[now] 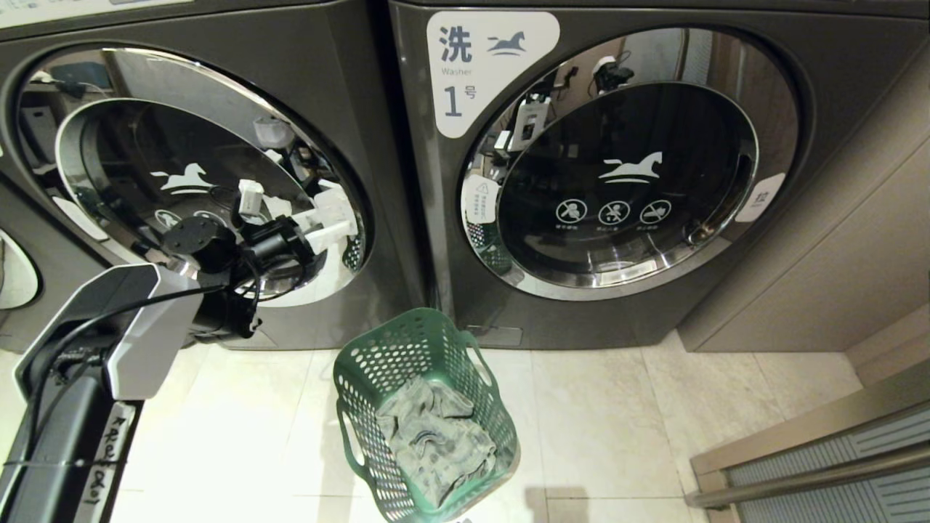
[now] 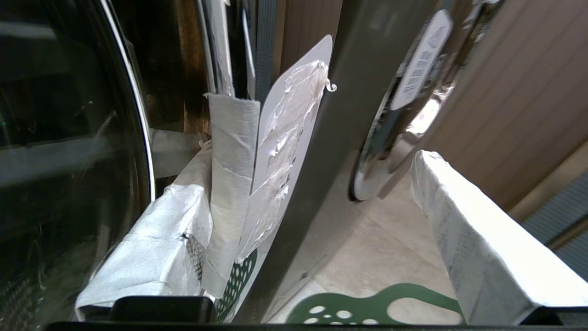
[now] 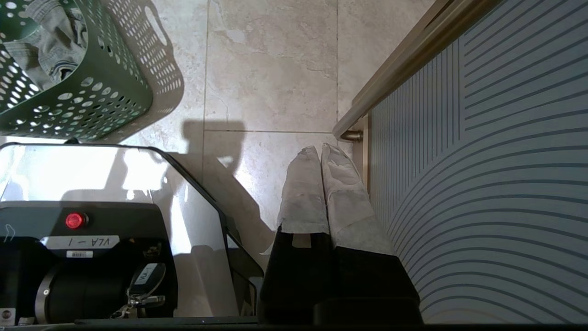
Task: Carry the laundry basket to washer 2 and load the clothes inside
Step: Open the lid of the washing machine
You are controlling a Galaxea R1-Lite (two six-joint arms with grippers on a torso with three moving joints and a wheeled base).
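Closest to the head camera, the left arm rises from the lower left, and its left gripper [image 1: 330, 218] reaches the right rim of the left washer door [image 1: 196, 171], fingers [image 2: 477, 248] spread wide apart. In the left wrist view one taped finger lies against the door's edge, by a white sticker [image 2: 285, 151], while the other hangs free over the floor; I judge this as lining up to catch the edge and swing the door open, since the clothes cannot go in until then. That door appears closed, as does washer 1 [image 1: 625, 181] to its right. On the tiled floor [image 1: 654, 421], the green laundry basket [image 1: 425, 414] stands just before the seam between the machines, grey clothes [image 1: 436, 436] inside, leaving open tile on both sides. Parked low beside a striped panel [image 3: 482, 184], the right gripper [image 3: 321, 151] has its fingers pressed together, empty.
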